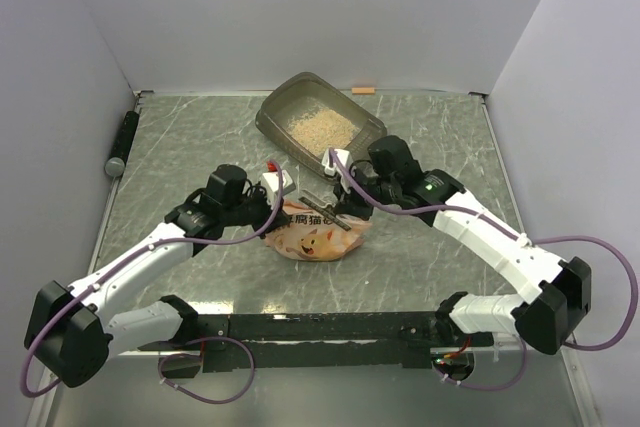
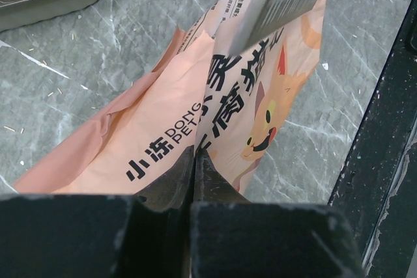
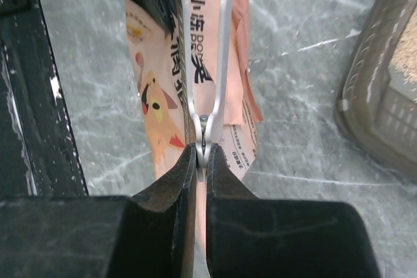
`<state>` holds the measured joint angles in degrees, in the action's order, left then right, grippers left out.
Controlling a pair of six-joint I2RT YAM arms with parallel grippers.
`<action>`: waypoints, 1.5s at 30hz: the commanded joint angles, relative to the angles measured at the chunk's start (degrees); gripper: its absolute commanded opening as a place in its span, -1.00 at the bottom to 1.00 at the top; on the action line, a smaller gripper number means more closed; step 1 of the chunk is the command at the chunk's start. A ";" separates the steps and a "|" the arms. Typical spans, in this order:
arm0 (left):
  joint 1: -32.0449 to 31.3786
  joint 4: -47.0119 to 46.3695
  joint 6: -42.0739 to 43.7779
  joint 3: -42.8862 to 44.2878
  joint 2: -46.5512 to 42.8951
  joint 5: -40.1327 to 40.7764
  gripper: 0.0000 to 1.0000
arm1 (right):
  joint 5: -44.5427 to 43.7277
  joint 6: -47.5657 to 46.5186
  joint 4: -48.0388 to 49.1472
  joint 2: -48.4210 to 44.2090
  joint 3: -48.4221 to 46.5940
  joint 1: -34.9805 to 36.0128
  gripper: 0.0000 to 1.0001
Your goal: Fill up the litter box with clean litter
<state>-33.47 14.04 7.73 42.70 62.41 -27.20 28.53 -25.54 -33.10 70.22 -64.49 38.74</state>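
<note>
Left fingers pinch the bag [image 1: 320,239] and right fingers the clip.

Both arms reach inward — left pincer [image 2: 195,154] and right pincer [image 3: 201,152] clamped.

Plastic, metal and a marbled top.
The bag [image 2: 163,128] was soft, faintly glossy pink plastic; the litter box [image 1: 272,113] matt grey-brown plastic; the litter [image 1: 315,127] grainy; the clip [image 3: 222,50] brushed metal; the tabletop [image 1: 190,147] smooth.

Top view looks down over the whole counter [image 1: 200,147]; both wrist views (very close) face the pink bag [image 2: 163,135] from opposite sides
</note>
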 commanded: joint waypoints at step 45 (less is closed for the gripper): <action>0.08 -0.42 -2.63 0.37 -5.63 6.64 -0.90 | -13.24 -4.70 -14.80 13.90 -3.98 9.51 -1.00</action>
<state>-34.00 15.09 5.10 42.65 58.94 -23.46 15.03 -31.77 -47.03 81.82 -70.57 46.85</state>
